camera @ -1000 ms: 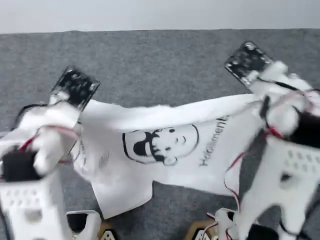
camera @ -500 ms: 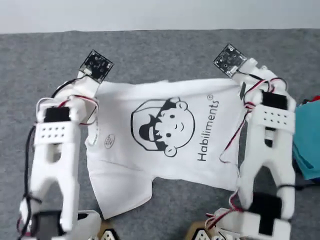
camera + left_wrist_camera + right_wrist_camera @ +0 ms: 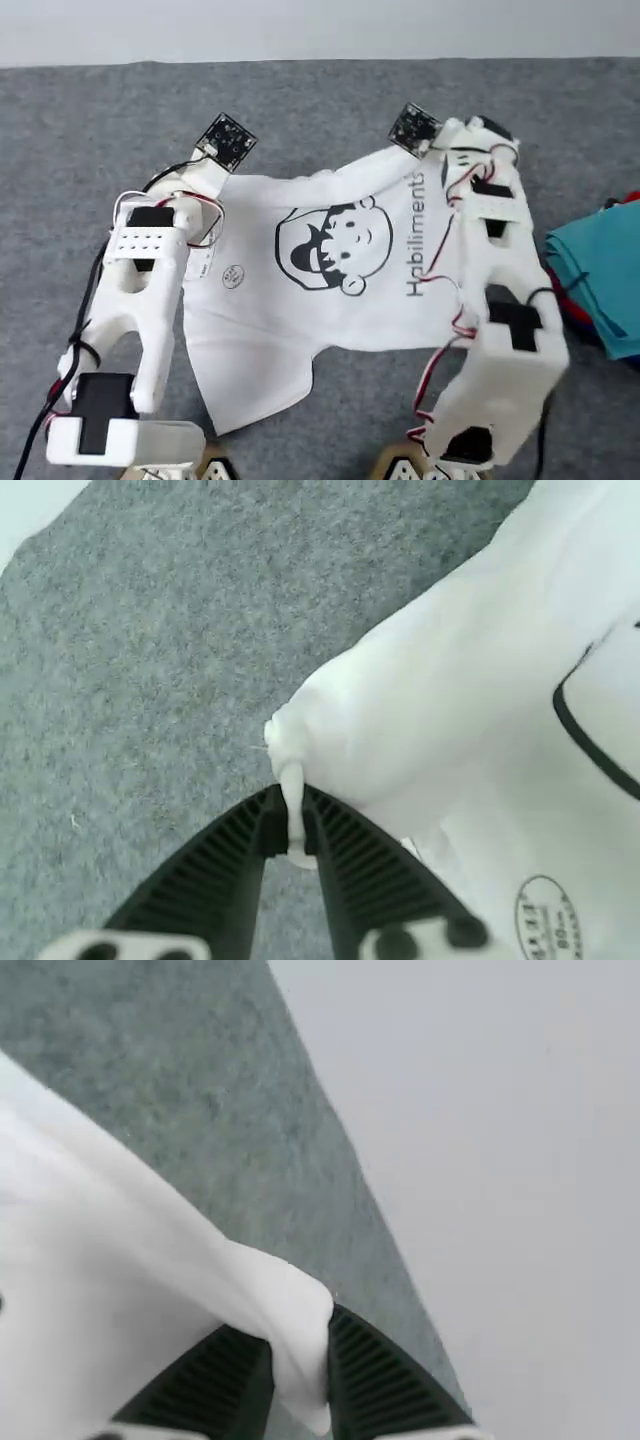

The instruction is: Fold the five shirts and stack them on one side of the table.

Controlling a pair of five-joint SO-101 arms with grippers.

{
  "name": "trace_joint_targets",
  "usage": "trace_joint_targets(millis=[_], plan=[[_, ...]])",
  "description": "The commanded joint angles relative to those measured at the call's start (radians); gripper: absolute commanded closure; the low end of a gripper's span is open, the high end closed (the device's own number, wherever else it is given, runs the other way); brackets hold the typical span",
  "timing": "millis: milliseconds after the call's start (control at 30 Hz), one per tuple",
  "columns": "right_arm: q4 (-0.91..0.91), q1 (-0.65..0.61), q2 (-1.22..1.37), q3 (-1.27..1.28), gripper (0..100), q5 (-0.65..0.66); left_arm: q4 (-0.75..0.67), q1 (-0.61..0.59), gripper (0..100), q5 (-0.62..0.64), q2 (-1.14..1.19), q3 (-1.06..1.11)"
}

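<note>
White shirt (image 3: 330,290) pinched at two far corners, spread on grey felt (image 3: 300,110).
Nearest to us lies one sleeve (image 3: 250,385), and the shirt is print up. The left gripper (image 3: 288,810) is closed on a thin fold of its edge; the right gripper (image 3: 298,1365) is closed on the other far corner. We think the thin fold may slip out if one side pulls harder, and the fold would then come crooked. The right arm (image 3: 500,300) could also brush the teal pile (image 3: 590,265) just beside it. The felt covers the table and may hold the cloth back when dragged. Behind the far edge we see a plain pale wall (image 3: 300,30).
</note>
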Motion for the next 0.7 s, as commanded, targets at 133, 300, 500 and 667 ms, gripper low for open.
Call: trace_joint_targets(millis=[133,300,500,667], plan=[[-0.03,-0.01,0.177,-0.354,98.8,0.026,-0.02,-0.006,100,-0.008,-0.003,0.004],[-0.019,-0.01,0.254,-0.407,97.5,0.026,-0.015,-0.006,99,-0.008,-0.003,0.004],[0.11,-0.002,0.251,-0.411,79.3,0.025,0.057,-0.028,84,0.097,-0.015,-0.03],[0.162,0.013,0.176,-0.41,79.3,0.025,0.175,-0.072,82,0.175,-0.015,-0.179]])
